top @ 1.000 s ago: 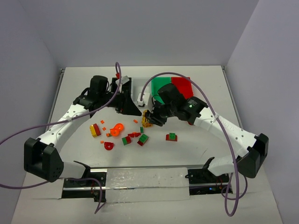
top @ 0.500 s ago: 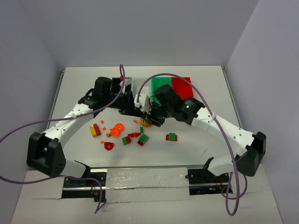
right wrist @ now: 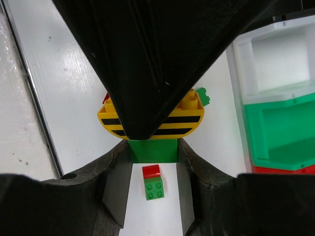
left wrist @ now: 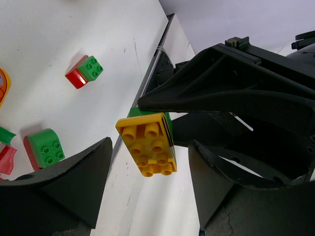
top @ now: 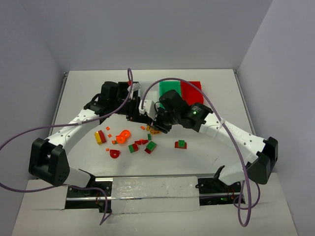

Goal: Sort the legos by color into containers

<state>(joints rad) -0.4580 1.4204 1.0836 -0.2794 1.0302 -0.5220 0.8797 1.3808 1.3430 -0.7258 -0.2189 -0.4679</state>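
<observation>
Nearest the arm bases, loose legos (top: 133, 147) lie scattered across the middle of the white table (top: 78, 93), well short of the bins. Just beyond them the two arms meet over one stacked pair. The right gripper (right wrist: 153, 147) is clamped on a green brick (right wrist: 153, 153) with a yellow striped piece (left wrist: 146, 143) seated on top, held above the table. The left gripper (left wrist: 150, 160) has its jaws apart on either side of that yellow piece, a gap showing at each face.

The likely step is splitting the pair so each colour can go its own way. Both arms' fingers crowd the same small space, so a clamp set too low could catch the green brick or the other arm's fingers, and the stack would not part. A pull off the line of the studs could wrench the green brick from its grip and drop both pieces among the loose ones below.

Counted from overhead, there are three green-on-red bricks, one yellow-and-red pair (top: 100, 136), two orange round pieces (top: 123, 133) and one red round piece (top: 114, 153). Small red and orange chips lie among them, too small to count surely. At the far side three containers show: a white bin (right wrist: 241, 64), a green bin (top: 170, 87) and a red bin (top: 193, 88). A black one cannot be told from the black arm.
</observation>
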